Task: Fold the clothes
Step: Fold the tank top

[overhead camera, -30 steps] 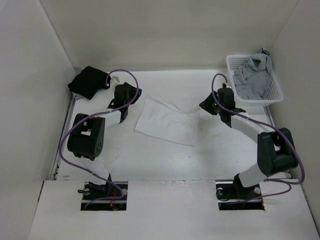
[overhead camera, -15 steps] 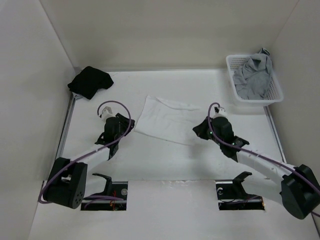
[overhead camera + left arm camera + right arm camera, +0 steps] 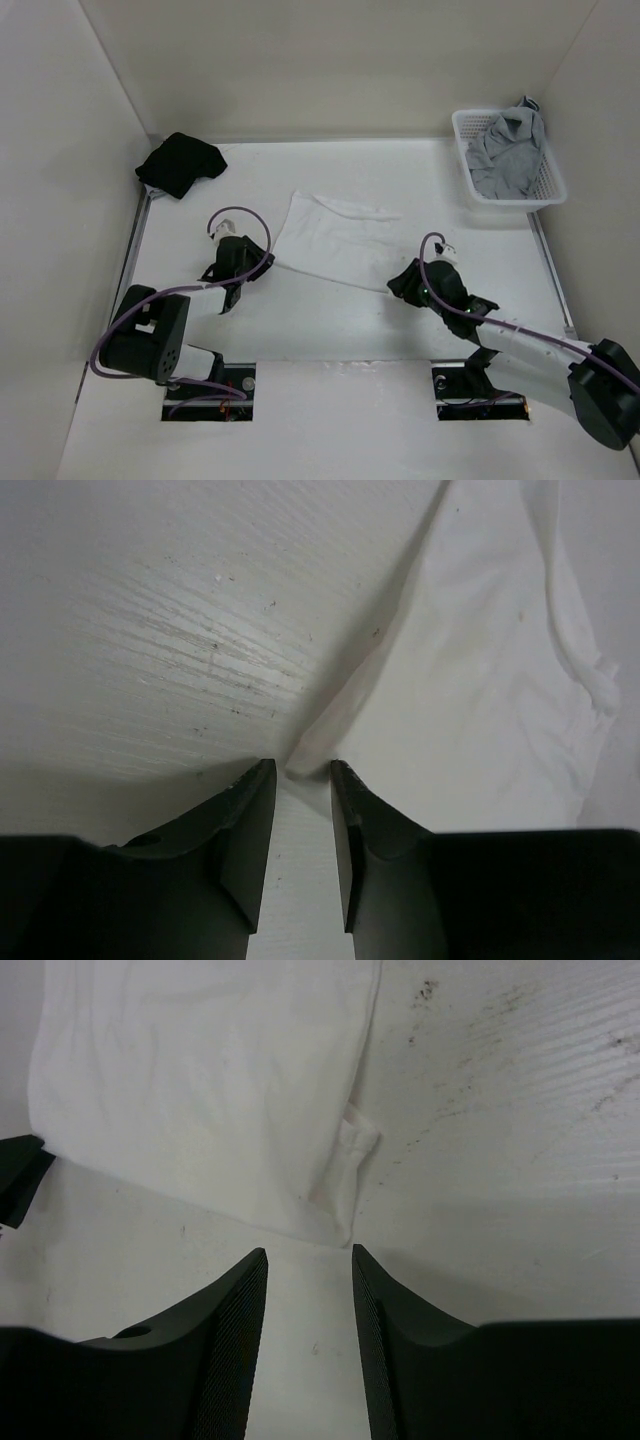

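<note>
Desk (image 3: 330,325): cami (image 3: 335,240) lies flat mid-desk, slightly skewed, near edge toward the arms.

Step (my read): pre-grasp for the 1st fold, nothing gripped yet.
- L end effector (image 3: 302,766): open, low over desk. Near-L corner of cami sits betw the tips.
- R end effector (image 3: 309,1251): open, low too, near-R corner just ahead of the tips.

Next move needs R fwd a touch so its corner sits betw the fingers. Then close, lift together, carry near edge over to far edge. Cloth is thin, so tips prob. must ride the desk or they miss it.

Edges/room:
- Bare desk beyond cami's far edge up to back wall, enough for the fold.
- Basket (image 3: 553,196) w/ grey garment (image 3: 510,150) at far R.
- Black garment (image 3: 180,163) at far L.
- Both well apart from cami.
</note>
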